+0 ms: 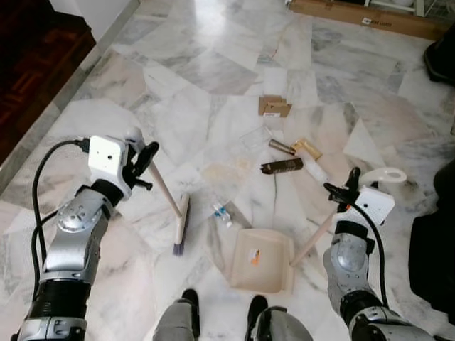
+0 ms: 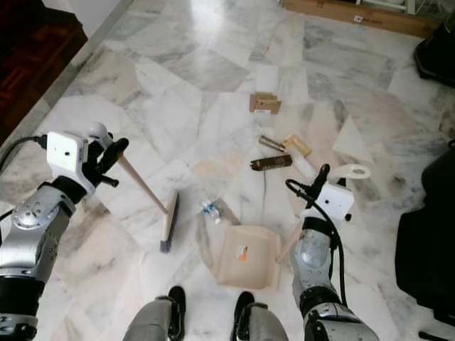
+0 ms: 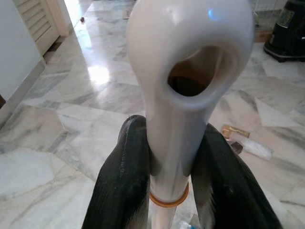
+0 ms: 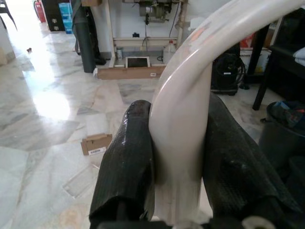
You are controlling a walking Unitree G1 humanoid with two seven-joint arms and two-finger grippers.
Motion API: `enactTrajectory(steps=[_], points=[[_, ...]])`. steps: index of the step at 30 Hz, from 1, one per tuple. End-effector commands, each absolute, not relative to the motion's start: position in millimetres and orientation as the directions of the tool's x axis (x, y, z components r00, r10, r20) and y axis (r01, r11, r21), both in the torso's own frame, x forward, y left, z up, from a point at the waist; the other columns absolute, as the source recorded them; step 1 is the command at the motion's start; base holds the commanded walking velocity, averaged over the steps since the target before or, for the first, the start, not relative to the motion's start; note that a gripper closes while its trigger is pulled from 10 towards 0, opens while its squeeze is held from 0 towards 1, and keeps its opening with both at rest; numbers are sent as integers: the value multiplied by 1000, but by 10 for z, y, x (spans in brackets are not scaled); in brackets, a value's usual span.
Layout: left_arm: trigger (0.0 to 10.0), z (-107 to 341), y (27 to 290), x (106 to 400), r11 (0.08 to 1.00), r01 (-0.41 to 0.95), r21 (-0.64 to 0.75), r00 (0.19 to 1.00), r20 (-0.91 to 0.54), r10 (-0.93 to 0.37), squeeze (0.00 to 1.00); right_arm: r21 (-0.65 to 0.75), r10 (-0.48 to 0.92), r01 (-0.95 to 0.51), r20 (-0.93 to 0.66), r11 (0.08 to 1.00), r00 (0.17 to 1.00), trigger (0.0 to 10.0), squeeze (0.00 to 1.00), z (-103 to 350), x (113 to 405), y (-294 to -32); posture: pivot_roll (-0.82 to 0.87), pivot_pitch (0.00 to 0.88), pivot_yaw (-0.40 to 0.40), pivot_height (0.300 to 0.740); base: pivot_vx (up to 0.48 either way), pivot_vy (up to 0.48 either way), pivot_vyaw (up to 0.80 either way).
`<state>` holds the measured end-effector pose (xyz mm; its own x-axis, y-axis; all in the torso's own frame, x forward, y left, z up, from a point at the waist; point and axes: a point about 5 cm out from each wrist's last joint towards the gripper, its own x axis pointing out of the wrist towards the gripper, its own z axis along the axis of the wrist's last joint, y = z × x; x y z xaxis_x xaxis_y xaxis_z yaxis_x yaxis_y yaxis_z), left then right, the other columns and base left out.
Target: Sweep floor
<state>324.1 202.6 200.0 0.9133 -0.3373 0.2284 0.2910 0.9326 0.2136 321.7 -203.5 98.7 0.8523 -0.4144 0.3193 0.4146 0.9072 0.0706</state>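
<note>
While our left gripper [image 1: 146, 158] is closed tight on the broom [image 1: 178, 220] near its white handle top, the brush head rests on the marble floor [image 1: 192, 106] below it. Our right gripper [image 1: 350, 186] is clamped around the dustpan handle [image 1: 387, 174], and the dustpan [image 1: 259, 259] lies flat between both grippers. We judge the sweeping is only starting: the cardboard piece [image 1: 274, 106], the brown tubes [image 1: 284, 165] and the small bottle [image 1: 222, 213] lie beyond the pan, unswept. Next we should reach the brush behind this litter and pull it toward the pan mouth.
</note>
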Motion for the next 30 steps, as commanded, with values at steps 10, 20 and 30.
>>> enactTrajectory(steps=[10,20,30], points=[[10000,2132,2041,3166,933,287,216,899,274,-340,0,108,-426,419,395,901,814,10000,0,1191,3292,-2084,404,391,23,740,0,0,0],[10000,2177,2010,3125,930,299,214,893,280,-352,0,43,-386,400,372,916,844,10000,0,1089,3256,-2037,420,412,31,740,0,0,0],[10000,2334,1992,3136,922,351,161,880,279,-384,0,2,-370,382,257,924,893,10000,0,691,3017,-1909,444,433,52,740,0,0,0]])
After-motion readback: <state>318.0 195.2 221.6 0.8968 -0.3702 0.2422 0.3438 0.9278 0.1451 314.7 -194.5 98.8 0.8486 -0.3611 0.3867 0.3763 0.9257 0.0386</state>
